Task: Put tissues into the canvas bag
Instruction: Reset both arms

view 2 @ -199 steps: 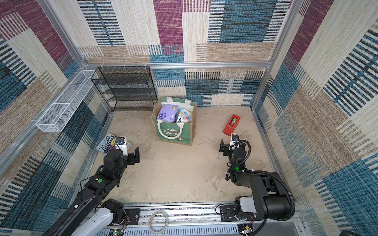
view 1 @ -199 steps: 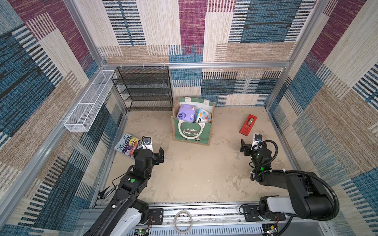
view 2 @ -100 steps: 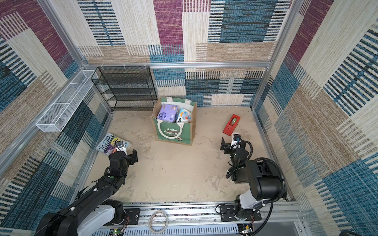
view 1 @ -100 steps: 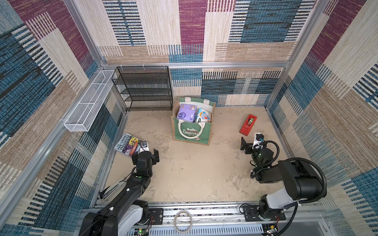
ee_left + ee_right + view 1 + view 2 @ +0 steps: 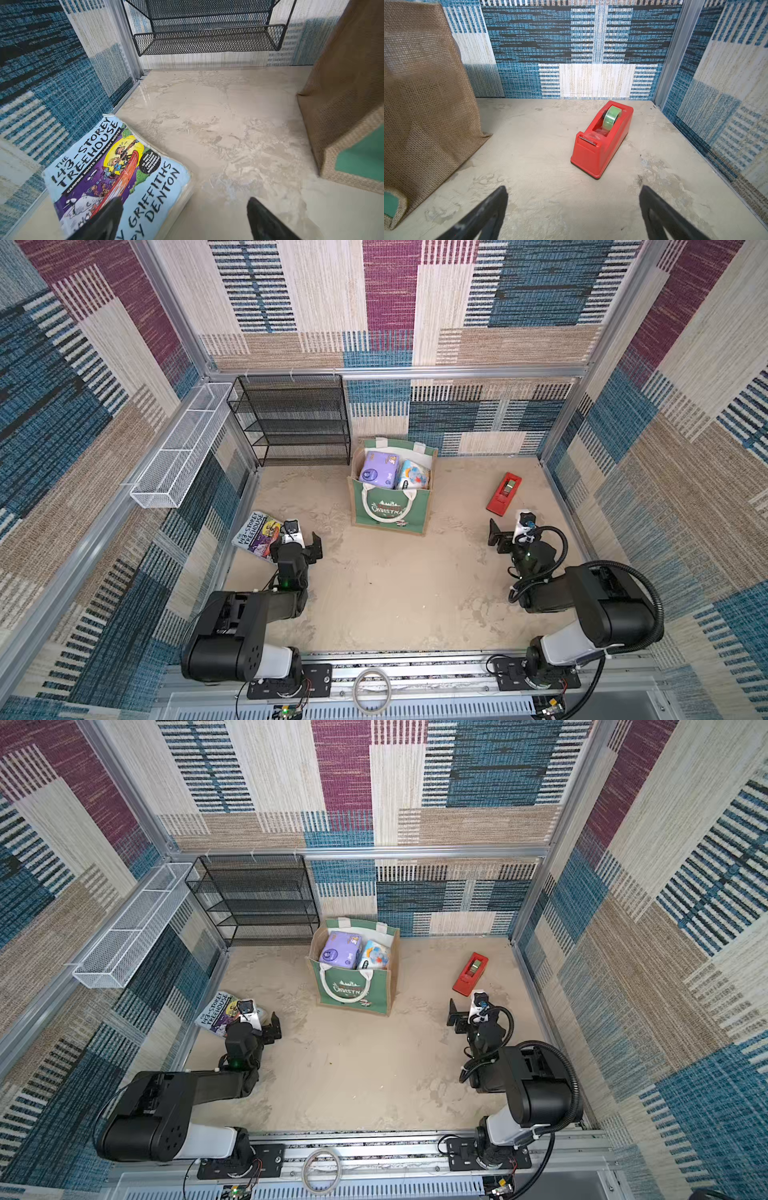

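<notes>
- Tissues in the tote: a lilac pack [image 5: 379, 469] and a white elephant-print pack [image 5: 412, 476] lie side by side at the top of the canvas bag [image 5: 390, 510], both below its rim, in both top views.
- The bag stands upright near the back wall, mouth up, green front facing the arms. Whether more packs lie beneath those two cannot be told.
- No tissue pack shows on the sandy tabletop [image 5: 395, 593] in any view, so the packing looks finished or nearly so.
- The left gripper [image 5: 301, 541] sits low over the table with jaws spread wide and nothing between them. The bag's jute side is close ahead of it and towards the middle of the table.
- The right gripper [image 5: 509, 533] is likewise spread wide and empty. The bag stands forward of it and inward, across open table.
- The bag sits between the two arms; the left looks slightly nearer.
- A Treehouse book [image 5: 116, 170] lies flat just beside the left gripper, one finger over its cover in the wrist view.
- A red tape dispenser [image 5: 602, 139] sits just ahead of the right gripper.
- A black mesh shelf [image 5: 295, 423] stands beside the bag at the back wall.
</notes>
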Robot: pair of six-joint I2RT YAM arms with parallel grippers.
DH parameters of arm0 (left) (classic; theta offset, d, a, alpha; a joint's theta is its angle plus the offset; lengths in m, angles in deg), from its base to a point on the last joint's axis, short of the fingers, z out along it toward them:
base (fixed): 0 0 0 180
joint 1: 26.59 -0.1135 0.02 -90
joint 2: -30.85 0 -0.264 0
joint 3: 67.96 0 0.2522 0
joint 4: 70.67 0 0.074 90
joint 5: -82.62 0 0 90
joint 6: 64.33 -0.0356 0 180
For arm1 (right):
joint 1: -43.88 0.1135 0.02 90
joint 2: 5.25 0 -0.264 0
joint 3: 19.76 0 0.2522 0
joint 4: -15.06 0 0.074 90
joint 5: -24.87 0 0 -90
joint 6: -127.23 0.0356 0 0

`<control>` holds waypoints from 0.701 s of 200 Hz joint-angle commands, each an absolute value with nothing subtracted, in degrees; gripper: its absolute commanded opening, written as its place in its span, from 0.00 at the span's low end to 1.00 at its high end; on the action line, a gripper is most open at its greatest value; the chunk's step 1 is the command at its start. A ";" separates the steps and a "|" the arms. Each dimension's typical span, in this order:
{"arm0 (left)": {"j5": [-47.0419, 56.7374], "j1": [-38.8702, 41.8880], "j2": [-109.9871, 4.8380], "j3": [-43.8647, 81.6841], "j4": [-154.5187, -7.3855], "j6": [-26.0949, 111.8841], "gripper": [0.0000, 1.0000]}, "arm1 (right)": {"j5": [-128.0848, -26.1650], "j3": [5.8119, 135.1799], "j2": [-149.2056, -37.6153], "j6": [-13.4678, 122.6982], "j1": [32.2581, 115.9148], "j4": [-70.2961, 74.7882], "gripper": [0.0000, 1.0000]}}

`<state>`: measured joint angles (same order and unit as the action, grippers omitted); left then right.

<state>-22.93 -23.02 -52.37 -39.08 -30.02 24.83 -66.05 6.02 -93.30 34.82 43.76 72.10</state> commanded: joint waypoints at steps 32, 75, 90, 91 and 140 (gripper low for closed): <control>-13.42 -24.57 -56.46 -35.61 -27.74 23.27 0.97 | -66.40 6.28 -93.36 35.39 43.71 74.42 0.99; -12.67 -25.76 -57.28 -30.26 -36.74 24.28 0.97 | -66.37 6.27 -93.31 35.40 43.71 74.42 0.99; -12.12 -26.15 -57.38 -29.93 -37.43 24.44 0.96 | -66.36 6.27 -93.31 35.43 43.71 74.43 0.99; -12.08 -26.15 -57.38 -29.93 -37.38 24.44 0.96 | -66.36 6.25 -93.31 35.45 43.71 74.42 0.99; -12.13 -26.16 -57.29 -30.02 -37.15 24.46 0.99 | -66.36 6.24 -93.31 35.44 43.71 74.47 0.99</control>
<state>-12.86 -26.10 -57.26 -30.36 -36.71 24.29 -66.05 6.02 -93.30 34.82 43.76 72.10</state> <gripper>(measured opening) 0.995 0.993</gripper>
